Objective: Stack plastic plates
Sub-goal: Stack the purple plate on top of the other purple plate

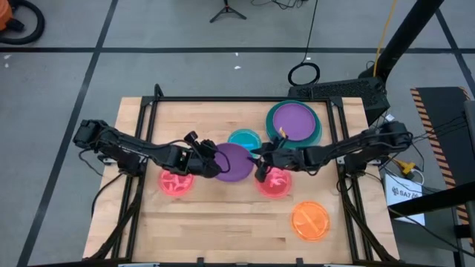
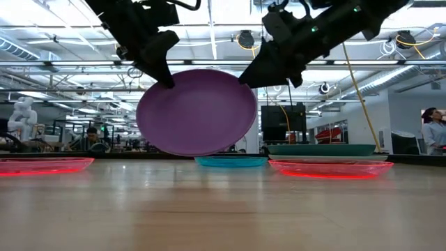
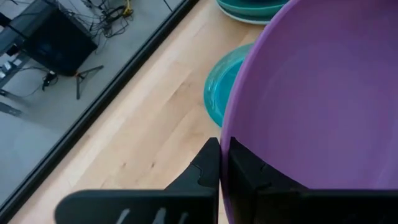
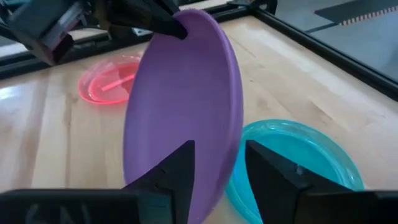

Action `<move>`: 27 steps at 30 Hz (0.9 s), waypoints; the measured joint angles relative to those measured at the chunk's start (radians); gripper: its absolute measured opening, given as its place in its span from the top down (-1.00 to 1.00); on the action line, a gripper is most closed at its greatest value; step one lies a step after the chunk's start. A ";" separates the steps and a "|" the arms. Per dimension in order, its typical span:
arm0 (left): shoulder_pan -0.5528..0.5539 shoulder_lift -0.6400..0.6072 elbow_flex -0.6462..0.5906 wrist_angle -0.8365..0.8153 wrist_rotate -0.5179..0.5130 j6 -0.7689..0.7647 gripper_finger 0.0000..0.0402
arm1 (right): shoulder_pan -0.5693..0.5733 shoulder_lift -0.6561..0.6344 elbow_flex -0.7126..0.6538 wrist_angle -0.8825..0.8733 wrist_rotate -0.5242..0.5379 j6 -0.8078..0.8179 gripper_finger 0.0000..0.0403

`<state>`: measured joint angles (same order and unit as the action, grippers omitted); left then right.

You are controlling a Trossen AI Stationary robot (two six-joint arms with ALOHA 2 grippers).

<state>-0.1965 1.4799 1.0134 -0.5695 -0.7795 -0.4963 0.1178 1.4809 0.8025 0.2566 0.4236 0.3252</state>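
Over the middle of the table [image 1: 223,222], a purple plate [image 2: 197,111] hangs tilted on edge, clear of the wood. The left gripper [image 3: 222,163] is pinched tight on its rim, one finger on each face. The right gripper [image 4: 217,163] sits at the opposite edge with its fingers apart, straddling the rim but not yet squeezing it.

The plate looks thin, light and fairly stiff, since it holds its shape while hanging from a single rim pinch. Its plastic is smooth and probably slippery, so a shallow bite at the lip could let it swing or slide out. The rim is the only real place to hold it, and a deeper bite with the fingers square across the lip should be steadier.

Behind it, toward the far edge, lies a small cyan plate [image 2: 231,161]. Near the far right corner, another purple plate [image 1: 295,119] rests on a stack of teal plates [image 1: 318,135]. One pink plate [image 1: 177,182] lies left of the middle, another pink plate [image 1: 276,185] lies right of it, and an orange plate [image 1: 310,220] sits near the front right corner.
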 joint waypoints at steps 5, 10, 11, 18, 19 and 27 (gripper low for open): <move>-0.001 0.000 0.001 0.019 -0.006 -0.002 0.95 | -0.003 0.051 0.031 0.002 0.010 -0.005 0.33; -0.003 0.000 0.002 0.060 -0.010 0.022 0.95 | -0.010 0.056 0.039 0.005 0.055 0.000 0.48; -0.003 0.000 0.002 0.066 -0.011 0.031 0.95 | -0.013 0.056 0.039 0.006 0.053 0.001 0.54; -0.003 0.000 0.002 0.078 -0.009 0.041 0.85 | -0.023 0.053 0.038 0.007 0.068 0.023 0.91; -0.004 0.000 0.002 0.080 -0.006 0.044 0.79 | -0.027 0.049 0.038 0.001 0.055 0.028 0.90; -0.004 -0.008 0.048 0.079 -0.002 0.247 0.32 | -0.110 -0.027 0.039 -0.090 -0.161 0.081 0.91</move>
<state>-0.2001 1.4717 1.0616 -0.4902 -0.7817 -0.2493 0.0076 1.4535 0.8413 0.1669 0.2631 0.4060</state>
